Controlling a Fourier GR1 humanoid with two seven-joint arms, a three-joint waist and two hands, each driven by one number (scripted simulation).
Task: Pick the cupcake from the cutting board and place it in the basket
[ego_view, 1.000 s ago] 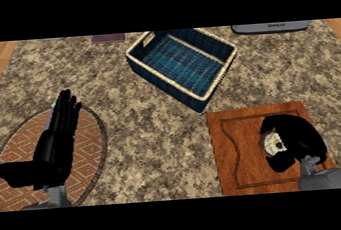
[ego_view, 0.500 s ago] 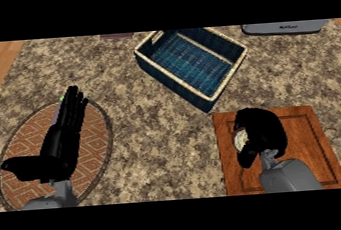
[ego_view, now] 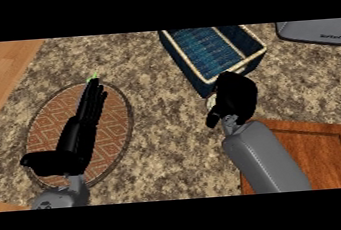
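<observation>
Right hand (ego_view: pixel 233 98) has moved off the board (ego_view: pixel 316 147) to the near corner of the basket (ego_view: pixel 199 81), fingers curled round the hidden cupcake; the basket opening lies just ahead, slightly left

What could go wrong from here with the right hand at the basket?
1. Right hand sits at the basket's near corner, not over its inside; it may clip the rim going in.
2. Opening the fingers now would likely put the cupcake on the counter.
3. Cupcake is mostly hidden in the curled fingers, so its seating can't be checked.
</observation>
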